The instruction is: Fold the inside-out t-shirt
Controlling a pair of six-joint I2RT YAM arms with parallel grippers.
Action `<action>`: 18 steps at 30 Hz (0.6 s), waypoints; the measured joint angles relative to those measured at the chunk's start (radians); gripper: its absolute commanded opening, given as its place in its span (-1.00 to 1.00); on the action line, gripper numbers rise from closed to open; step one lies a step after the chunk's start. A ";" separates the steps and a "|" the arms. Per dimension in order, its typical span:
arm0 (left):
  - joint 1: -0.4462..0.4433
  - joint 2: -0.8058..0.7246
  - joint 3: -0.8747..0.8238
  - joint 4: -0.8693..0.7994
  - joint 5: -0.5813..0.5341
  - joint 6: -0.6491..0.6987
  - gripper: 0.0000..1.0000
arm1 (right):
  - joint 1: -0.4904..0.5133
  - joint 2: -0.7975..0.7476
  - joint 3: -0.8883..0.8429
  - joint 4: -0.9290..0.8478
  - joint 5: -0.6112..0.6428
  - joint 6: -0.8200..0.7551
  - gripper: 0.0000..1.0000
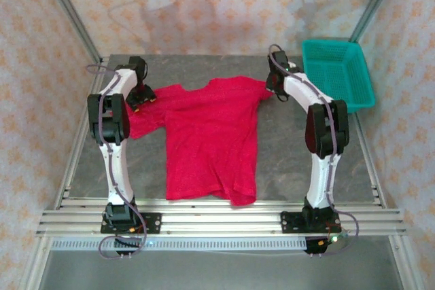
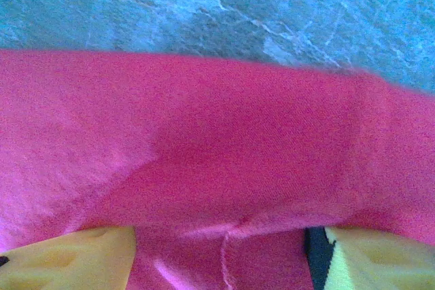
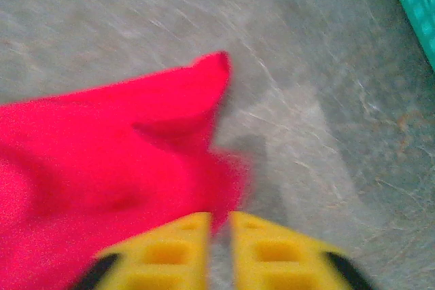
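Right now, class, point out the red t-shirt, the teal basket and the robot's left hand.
t-shirt (image 1: pixel 211 140): top view, middle of its body.
teal basket (image 1: pixel 365 73): top view, its right rim.
left hand (image 1: pixel 143 102): top view, between its fingertips.

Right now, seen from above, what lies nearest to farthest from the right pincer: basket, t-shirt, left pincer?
1. T-shirt: its sleeve is right beside the right pincer.
2. Basket: back right corner.
3. Left pincer: opposite sleeve, far left.

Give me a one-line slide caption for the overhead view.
The left gripper and right gripper at the sleeves of a red t-shirt spread on the table, teal basket far right.
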 measured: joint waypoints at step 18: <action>-0.402 -0.500 -0.452 0.147 0.034 -0.031 0.45 | 0.397 -0.315 -0.422 0.007 -0.114 0.130 -0.13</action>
